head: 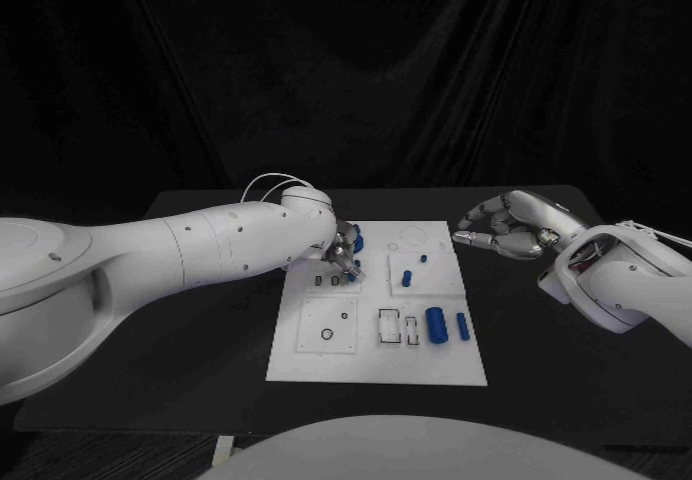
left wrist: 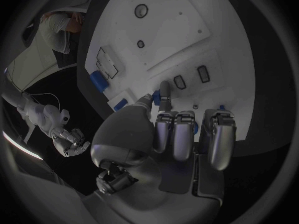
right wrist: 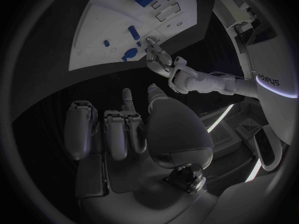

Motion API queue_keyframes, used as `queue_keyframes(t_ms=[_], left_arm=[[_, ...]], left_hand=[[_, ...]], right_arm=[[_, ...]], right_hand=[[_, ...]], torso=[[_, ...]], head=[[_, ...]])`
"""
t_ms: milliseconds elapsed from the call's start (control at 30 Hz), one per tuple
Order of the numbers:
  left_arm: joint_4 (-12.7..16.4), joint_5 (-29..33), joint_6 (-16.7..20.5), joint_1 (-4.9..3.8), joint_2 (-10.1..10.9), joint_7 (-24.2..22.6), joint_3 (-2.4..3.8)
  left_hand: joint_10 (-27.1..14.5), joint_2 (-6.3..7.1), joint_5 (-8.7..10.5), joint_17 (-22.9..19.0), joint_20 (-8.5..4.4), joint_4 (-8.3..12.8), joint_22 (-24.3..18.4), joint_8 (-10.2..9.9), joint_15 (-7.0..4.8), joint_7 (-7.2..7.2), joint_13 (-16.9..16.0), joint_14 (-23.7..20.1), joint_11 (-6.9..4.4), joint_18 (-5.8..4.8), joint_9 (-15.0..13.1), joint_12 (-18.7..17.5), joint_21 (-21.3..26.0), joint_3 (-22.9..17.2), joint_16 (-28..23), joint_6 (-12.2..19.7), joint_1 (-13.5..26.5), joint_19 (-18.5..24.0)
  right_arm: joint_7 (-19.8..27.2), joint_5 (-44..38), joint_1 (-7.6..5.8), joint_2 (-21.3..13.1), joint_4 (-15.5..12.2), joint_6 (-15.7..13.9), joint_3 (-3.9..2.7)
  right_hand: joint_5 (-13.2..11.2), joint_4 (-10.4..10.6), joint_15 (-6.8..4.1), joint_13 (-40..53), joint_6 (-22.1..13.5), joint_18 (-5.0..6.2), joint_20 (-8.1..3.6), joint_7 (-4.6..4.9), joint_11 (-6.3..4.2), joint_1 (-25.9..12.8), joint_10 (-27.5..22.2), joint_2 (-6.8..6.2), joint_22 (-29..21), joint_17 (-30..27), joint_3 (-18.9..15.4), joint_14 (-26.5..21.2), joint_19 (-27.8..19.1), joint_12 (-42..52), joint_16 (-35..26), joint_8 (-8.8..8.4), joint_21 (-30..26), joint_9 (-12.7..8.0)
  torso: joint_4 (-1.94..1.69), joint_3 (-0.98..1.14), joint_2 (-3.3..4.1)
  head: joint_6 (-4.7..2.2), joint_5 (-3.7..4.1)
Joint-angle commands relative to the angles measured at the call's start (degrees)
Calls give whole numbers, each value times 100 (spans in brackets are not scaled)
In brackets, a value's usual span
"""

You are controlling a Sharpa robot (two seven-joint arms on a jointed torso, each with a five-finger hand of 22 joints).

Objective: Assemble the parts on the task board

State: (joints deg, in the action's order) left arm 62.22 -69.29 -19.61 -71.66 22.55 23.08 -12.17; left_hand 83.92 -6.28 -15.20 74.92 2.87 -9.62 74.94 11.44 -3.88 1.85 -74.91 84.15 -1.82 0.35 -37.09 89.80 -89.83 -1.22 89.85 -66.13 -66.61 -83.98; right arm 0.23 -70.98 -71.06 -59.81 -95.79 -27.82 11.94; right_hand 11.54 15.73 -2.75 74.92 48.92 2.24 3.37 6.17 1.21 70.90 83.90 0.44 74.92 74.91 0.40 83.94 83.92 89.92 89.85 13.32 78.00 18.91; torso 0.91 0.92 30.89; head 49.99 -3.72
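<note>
The white task board (head: 375, 355) lies in the middle of the black table. My left hand (head: 340, 255) hovers over the board's far left part, fingers curled down. In the left wrist view my left hand (left wrist: 177, 129) has its thumb and a finger meeting on a small blue part (left wrist: 155, 95). That blue part (head: 358, 241) shows at the fingertips in the head view. Whether it rests on the board or is lifted I cannot tell. My right hand (head: 505, 228) hangs over the bare table just right of the board's far corner, with its fingers curled in on nothing.
A thick blue cylinder (head: 436, 325) and a slimmer blue one (head: 462, 326) lie on the board's near right part, beside outlined rectangular slots (head: 389, 325). Two small blue parts (head: 407, 278) (head: 424, 260) sit mid-board. A square inset with a hole (head: 327, 325) is near left.
</note>
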Motion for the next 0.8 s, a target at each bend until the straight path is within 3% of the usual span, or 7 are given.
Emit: queue_keyframes(t_ms=[33,233,467,600,800], left_arm=[[2,5,-38,10,-8,-137,5],[4,5,-36,10,5,-148,5],[26,5,33,10,41,-204,5],[52,5,108,10,79,-254,5],[82,5,201,10,125,-393,5]], left_hand=[[608,13,-9,1508,2,64,1506,-49,20,-17,-1509,585,21,-35,6,20,-17,-64,15,-37,-88,-602],[608,32,-15,1508,0,129,1506,-87,20,-11,-1509,585,23,-35,3,20,-17,-174,15,-15,-133,-602],[608,113,-231,1508,-5,280,1506,-133,20,-11,-1509,585,24,-35,-27,20,-17,-502,15,-21,-179,-602],[608,259,-565,1508,-12,410,1506,-149,16,-9,-1509,585,20,-35,-92,20,-17,-945,15,-39,-124,-602],[608,537,-804,1508,-17,600,1506,-96,13,-20,-1509,585,11,-35,-324,20,-17,-1850,15,-74,169,-602]], right_arm=[[-119,-9,14,1,7,51,-4],[-140,-9,16,3,11,79,-4],[-171,-9,22,5,16,114,-4],[-190,-9,24,3,17,137,-4],[-217,-9,28,-2,19,165,-4]], right_hand=[[38,-2,43,1508,41,79,46,18,36,79,610,0,1100,1509,-4,606,97,8,15,19,-30,-10],[80,-6,45,1508,43,82,48,19,39,107,610,8,1096,1509,-3,606,92,8,14,22,-44,-14],[152,-13,49,1508,45,87,51,22,43,153,610,24,1089,1502,1,604,83,8,7,26,-68,-21],[180,-14,51,1508,48,89,53,23,46,170,610,33,1085,1496,4,602,78,8,1,29,-81,-23],[230,-17,54,1508,54,92,56,24,50,199,610,47,1081,1491,8,600,72,8,-4,33,-96,-27]], torso=[[2,-1,-2],[0,-1,-2],[1,-1,-2],[0,0,0],[1,-2,-2]], head=[[1,-12],[1,-13],[1,-27],[1,-37],[1,-44]])
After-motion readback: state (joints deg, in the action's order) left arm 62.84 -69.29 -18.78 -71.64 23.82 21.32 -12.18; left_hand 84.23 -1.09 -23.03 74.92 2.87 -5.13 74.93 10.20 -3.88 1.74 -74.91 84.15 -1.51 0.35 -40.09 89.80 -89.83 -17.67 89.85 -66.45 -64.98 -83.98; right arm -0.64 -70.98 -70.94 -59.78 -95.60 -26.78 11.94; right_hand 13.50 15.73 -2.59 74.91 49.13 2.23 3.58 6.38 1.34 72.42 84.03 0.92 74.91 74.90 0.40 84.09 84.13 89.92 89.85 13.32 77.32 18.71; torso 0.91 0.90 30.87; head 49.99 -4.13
